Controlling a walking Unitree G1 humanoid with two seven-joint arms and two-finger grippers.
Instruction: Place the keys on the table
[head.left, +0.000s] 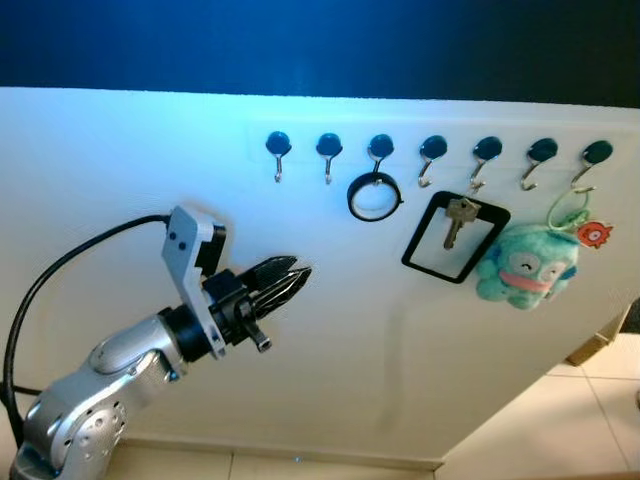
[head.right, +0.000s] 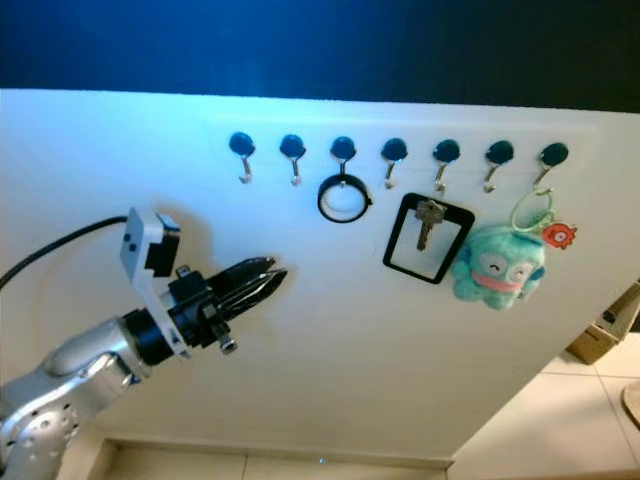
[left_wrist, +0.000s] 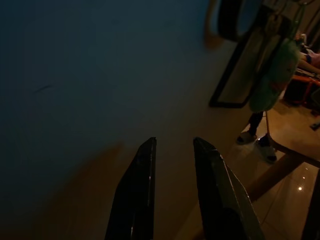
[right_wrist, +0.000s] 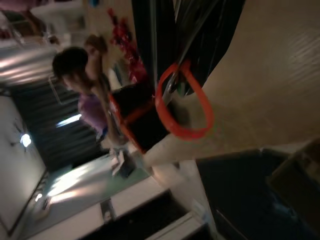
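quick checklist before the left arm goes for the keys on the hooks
1. Target located: key hangs on a hook inside a black rectangular frame. Ok.
2. Left gripper aligned with the key: it is raised before the wall but off to the left of and below the key. Not ok.
3. Left gripper free: fingers slightly apart, nothing between them. Ok.
4. Neighbours: teal plush toy hangs just right of the frame, black ring just left; tight approach. Not ok.
5. Right gripper free: an orange ring hangs at its black fingers. Not ok.
6. Table for placing: cannot tell.
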